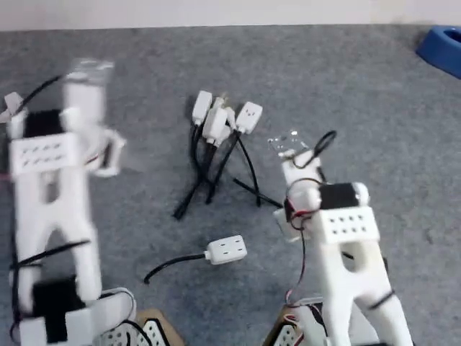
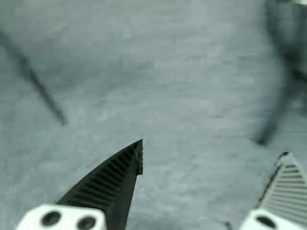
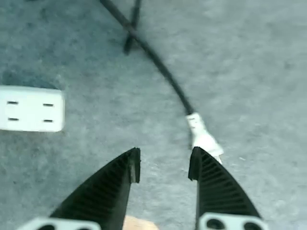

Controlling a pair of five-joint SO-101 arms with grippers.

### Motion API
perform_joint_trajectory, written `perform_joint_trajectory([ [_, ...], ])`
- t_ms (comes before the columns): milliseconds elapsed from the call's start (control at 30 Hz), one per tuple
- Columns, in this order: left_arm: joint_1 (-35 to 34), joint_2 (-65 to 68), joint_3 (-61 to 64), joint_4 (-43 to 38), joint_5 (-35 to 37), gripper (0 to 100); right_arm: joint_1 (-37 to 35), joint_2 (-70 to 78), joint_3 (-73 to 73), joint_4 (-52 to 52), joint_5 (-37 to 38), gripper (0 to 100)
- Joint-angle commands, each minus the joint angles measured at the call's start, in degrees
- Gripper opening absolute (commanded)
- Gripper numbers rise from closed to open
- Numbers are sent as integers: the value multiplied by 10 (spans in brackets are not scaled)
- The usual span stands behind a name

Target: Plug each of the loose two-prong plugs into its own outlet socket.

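Starting at the right pincer (image 3: 163, 154): jaws parted, nothing between them, tips low over the grey tabletop (image 3: 259, 57). Judgement: it is parted this way to straddle the white plug (image 3: 203, 135). The plug lies just ahead of 1 fingertip (image 3: 199, 160), off the centre of the gap, so the pincer is not yet lined up on it.

Plug long axis runs diagonally, flat along the tabletop. Its black cable (image 3: 158, 64) leaves the far end, so the prong end should point back toward the pincer. The prongs are hidden at the fingertip; cannot confirm.

Farther out, across the gap and well apart from the plug: white socket block (image 3: 31, 109), lying flat, slotted face up, 2 pairs of slots showing. The high view puts its long axis across the tabletop, with its cable leaving the end nearer the left arm. Slots up means, by my reading, the plug must be tipped prongs-down before insertion.

Left pincer (image 2: 211, 154): jaws wide, empty, hovering over bare tabletop with blurred dark cables nearby. Likely held ready to steady a socket.

Beyond both, mid-tabletop: cluster (image 1: 220, 119) of white plugs and sockets, cables fanned toward the arms. Which of them are mated I cannot tell.
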Motion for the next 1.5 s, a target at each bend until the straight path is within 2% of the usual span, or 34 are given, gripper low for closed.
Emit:
perform_joint_trajectory([
  [0, -101, -80, 192, -136, -55, 408, -14, 57, -15, -20, -6, 177],
  [200, -144, -148, 373, -276, -118, 408, -3, 83, -13, 11, 169, 177],
  [367, -146, -158, 405, -295, -132, 408, 39, 87, -16, 18, 353, 177],
  [467, -146, -158, 403, -295, -132, 408, 64, 87, -15, 18, 410, 176],
  [700, -146, -158, 404, -292, -129, 408, 98, 88, 23, 1, 439, 176],
  [933, -150, -159, 406, -290, -129, 408, 95, 87, 103, -96, 435, 176],
  [1200, -150, -162, 411, -281, -131, 408, 100, 87, 105, -171, 367, 176],
  [1467, -150, -162, 411, -281, -132, 408, 105, 88, 76, -173, 392, 176],
])
